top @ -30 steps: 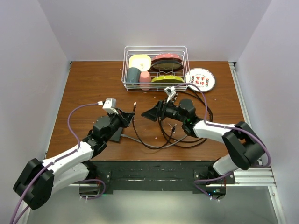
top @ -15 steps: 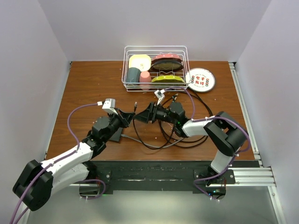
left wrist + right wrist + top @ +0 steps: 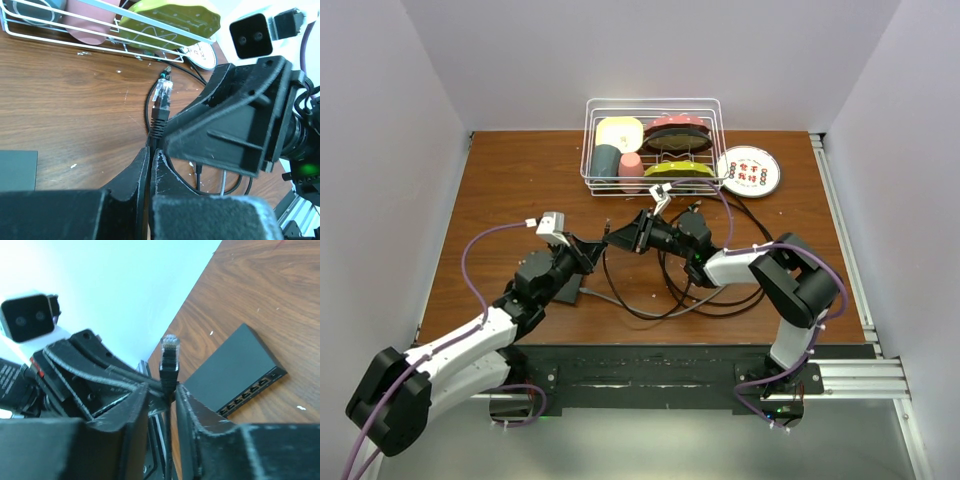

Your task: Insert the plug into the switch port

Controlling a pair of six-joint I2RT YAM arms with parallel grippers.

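Observation:
The plug (image 3: 163, 95), clear with a black boot, stands up from my left gripper (image 3: 151, 150), which is shut on the black cable just below it. In the top view the plug (image 3: 608, 228) sits between both grippers above the table. My right gripper (image 3: 162, 387) straddles the same cable below the plug (image 3: 170, 360), its jaws narrow with a gap still showing on one side. The switch (image 3: 235, 367) lies flat on the wood, sockets along its near long edge. Seen from above, the switch (image 3: 568, 290) lies partly under my left arm.
A white wire dish rack (image 3: 710, 125) with cups and plates stands at the back. A white patterned plate (image 3: 748, 170) lies to its right. Black cable loops (image 3: 720, 295) and a grey cable (image 3: 620, 300) lie across the table's middle.
My right gripper has moved left to meet the left gripper and its jaws have narrowed around the cable under the plug. The left arm has barely moved.

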